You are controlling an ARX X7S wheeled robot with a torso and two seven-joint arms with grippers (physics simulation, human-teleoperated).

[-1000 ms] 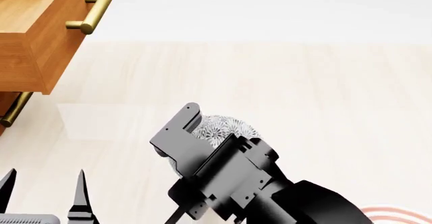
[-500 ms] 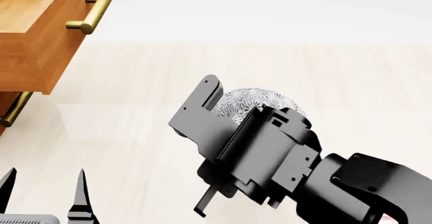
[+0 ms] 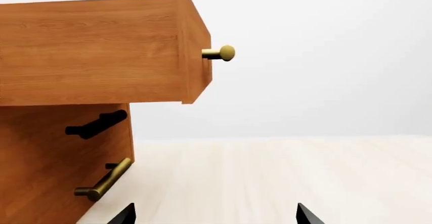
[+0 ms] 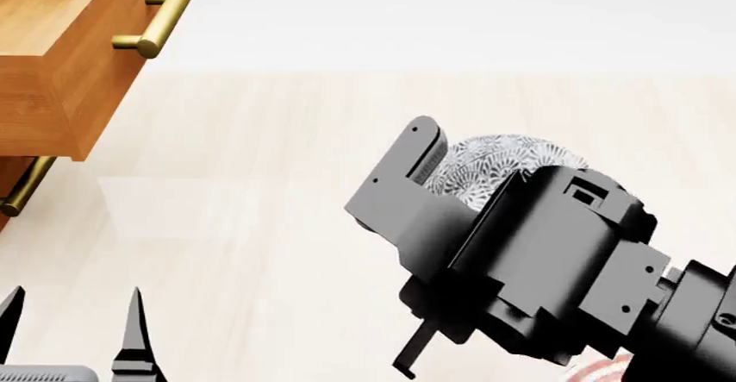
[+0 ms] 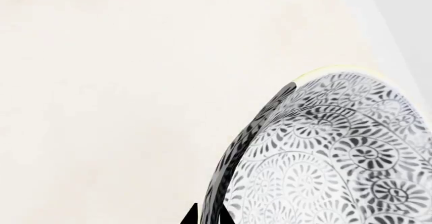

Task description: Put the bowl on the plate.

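- Two arms appear in the head view: the right gripper (image 4: 443,171) fills the centre and lower right of the frame, and the left gripper (image 4: 75,330) shows only as dark fingertips at the lower left edge.
- Bowl (image 4: 506,171): grey floral pattern, seen right of centre behind the right gripper's upright finger, apparently carried clear of the pale wooden table (image 4: 265,192). In the right wrist view the bowl (image 5: 331,158) fills the lower right of the frame, its pale rim arching near the right edge.
- Right fingers: one dark finger (image 5: 250,148) lies flat against the bowl's wall; the opposing finger is hidden, so the pinch on the wall is judged, not seen whole. Gripping the thin wall suits a deep bowl too wide to span.
- Plate (image 4: 609,369): only a sliver of red rings shows at the bottom edge, right of centre, beneath the arm. The bowl is not yet over it.
- Left gripper (image 3: 212,215): fingertips stand spread apart with nothing between them, idle, facing the open wooden drawer (image 3: 101,52) with its brass handle (image 3: 219,53) in the upper left of the left wrist view.
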